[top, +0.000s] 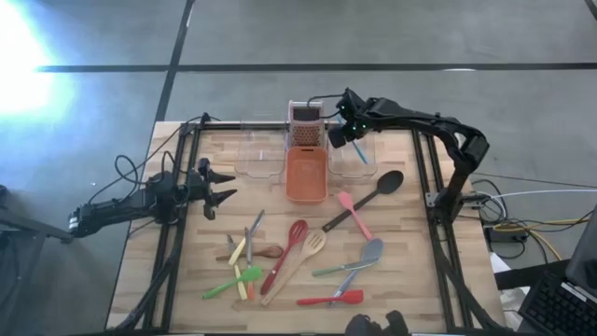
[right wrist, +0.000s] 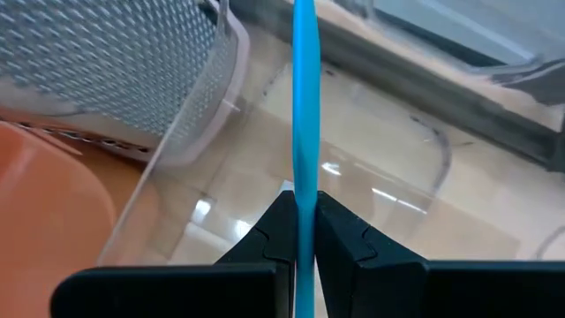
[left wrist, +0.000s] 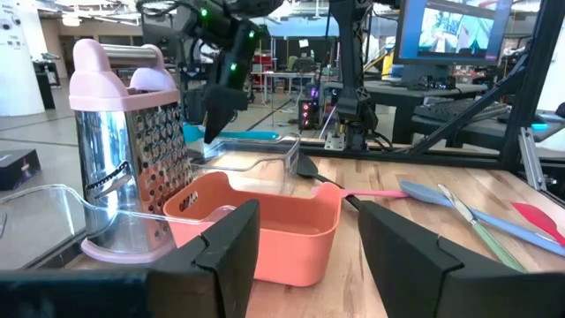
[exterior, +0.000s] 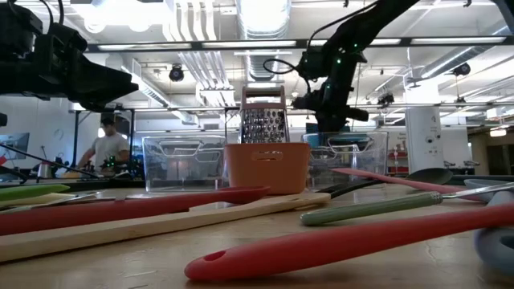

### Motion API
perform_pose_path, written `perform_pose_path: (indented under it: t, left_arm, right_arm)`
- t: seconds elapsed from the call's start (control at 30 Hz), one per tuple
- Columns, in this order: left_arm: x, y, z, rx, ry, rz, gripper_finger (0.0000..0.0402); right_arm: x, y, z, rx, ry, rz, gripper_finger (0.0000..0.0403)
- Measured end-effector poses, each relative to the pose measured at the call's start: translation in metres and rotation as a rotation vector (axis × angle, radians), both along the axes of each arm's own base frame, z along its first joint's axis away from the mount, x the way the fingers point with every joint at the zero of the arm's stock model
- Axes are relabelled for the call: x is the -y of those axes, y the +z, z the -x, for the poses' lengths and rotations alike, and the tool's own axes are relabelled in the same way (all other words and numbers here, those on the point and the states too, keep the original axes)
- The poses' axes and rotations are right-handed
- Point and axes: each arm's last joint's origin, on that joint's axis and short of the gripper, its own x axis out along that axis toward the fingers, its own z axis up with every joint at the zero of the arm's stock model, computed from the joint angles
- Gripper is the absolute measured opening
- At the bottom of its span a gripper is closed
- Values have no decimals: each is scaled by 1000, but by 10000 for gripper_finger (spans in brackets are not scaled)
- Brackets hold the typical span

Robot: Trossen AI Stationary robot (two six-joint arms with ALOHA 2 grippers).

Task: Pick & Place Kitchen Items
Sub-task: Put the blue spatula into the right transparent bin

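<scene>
The right claw (top: 353, 140) is seen above the clear tub (top: 353, 159) at the far right of the counter (top: 401, 271), clenched on a slim blue utensil (right wrist: 304, 106). In the right wrist view the blue handle is pinched between the two dark fingers (right wrist: 275, 231) and is pointed down into the tub; whether its tip touches the tub floor cannot be told. Just beside that tub an orange tub (top: 306, 175) is set, with a metal grater (top: 304, 126) behind it and another clear tub (top: 259, 157) on its other side.

The left claw (top: 222, 185) is held over the counter's left edge, released and holding nothing, its fingers spread wide in the left wrist view.

The remaining utensils are left scattered on the near half of the counter: a black ladle (top: 368, 199), a pink spatula (top: 354, 215), a red spoon (top: 285, 254), a wooden fork (top: 294, 266), a red spatula (top: 333, 299) and a green spatula (top: 229, 282).
</scene>
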Motion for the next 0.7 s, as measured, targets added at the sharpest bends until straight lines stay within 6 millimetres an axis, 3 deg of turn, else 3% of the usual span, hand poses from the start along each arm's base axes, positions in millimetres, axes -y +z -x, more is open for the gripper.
perform_pose_path:
  t: [0.4, 0.7]
  left_arm:
    - [0, 0, 0, 0, 0, 0, 197]
    - [0, 0, 0, 0, 1, 0, 197]
  right_arm:
    - [-1, -27, -13, -55, 34, -36, 17]
    - [-4, -32, -13, -63, 42, -42, 17]
